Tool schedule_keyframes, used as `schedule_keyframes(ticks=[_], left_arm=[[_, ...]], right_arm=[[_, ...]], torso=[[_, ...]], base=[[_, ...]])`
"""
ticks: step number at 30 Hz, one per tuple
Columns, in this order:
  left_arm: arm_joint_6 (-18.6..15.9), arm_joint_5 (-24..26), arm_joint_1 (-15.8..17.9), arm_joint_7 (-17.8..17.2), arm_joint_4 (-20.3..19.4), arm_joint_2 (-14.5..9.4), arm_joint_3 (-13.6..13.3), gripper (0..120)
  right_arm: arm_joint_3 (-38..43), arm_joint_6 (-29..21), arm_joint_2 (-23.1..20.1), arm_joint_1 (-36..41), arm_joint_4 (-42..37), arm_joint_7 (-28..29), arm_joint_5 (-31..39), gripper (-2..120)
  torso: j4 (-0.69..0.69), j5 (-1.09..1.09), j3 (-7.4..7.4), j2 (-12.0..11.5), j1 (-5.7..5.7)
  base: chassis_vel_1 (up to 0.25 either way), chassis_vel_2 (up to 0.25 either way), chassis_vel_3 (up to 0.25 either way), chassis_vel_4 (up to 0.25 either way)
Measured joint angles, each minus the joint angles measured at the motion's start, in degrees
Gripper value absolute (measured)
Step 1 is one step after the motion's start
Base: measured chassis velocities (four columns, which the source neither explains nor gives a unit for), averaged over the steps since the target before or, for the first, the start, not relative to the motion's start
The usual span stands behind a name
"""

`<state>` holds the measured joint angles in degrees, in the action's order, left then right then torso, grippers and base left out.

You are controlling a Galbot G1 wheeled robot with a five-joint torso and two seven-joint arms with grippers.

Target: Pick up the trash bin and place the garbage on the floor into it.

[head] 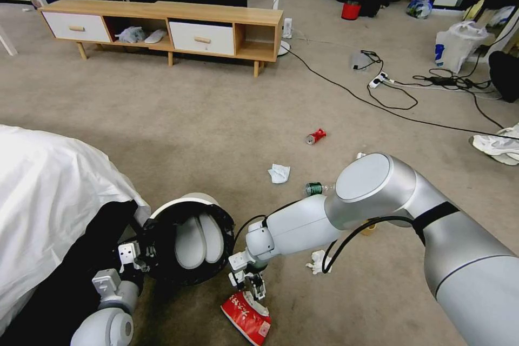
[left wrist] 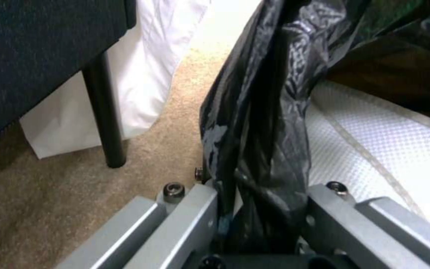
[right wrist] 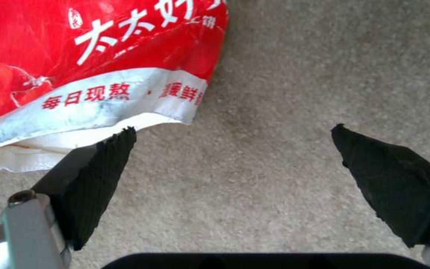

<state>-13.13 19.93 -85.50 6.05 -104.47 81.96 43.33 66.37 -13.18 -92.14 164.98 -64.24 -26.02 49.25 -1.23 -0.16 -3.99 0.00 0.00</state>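
Observation:
The trash bin (head: pixel 189 238), white with a black bag liner, is tilted with its mouth facing up toward me, beside the bed. My left gripper (head: pixel 130 257) is shut on its rim; in the left wrist view the gripper (left wrist: pixel 259 194) clamps the black bag (left wrist: pixel 259 112). My right gripper (head: pixel 251 284) is open just above the floor (head: pixel 216 130), at the edge of a red-and-white wrapper (head: pixel 246 316). In the right wrist view one pad (right wrist: pixel 100 168) touches the wrapper (right wrist: pixel 90 67), and bare carpet lies between the pads. More garbage lies beyond: a red can (head: pixel 315 136), a green bottle (head: pixel 313 189) and tissues (head: pixel 279 173).
A bed with a white sheet (head: pixel 48 200) fills the left; its black leg (left wrist: pixel 105 112) stands close to the bin. A wooden cabinet (head: pixel 162 27) lines the back. Cables (head: pixel 389 97), a white plastic bag (head: pixel 457 43) and shoes (head: pixel 497 146) lie at the right.

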Motion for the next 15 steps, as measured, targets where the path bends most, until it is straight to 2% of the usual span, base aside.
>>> schedule_keyframes(ticks=[15], left_arm=[[0.14, -0.34, 0.03, -0.01, 0.13, 0.49, -0.03, 0]], right_arm=[[0.69, 0.87, 0.0, 0.23, 1.04, 0.0, -0.74, 100]], torso=[[0.0, 0.0, 0.0, 0.0, 0.0]], base=[[0.0, 0.0, 0.0, 0.0]])
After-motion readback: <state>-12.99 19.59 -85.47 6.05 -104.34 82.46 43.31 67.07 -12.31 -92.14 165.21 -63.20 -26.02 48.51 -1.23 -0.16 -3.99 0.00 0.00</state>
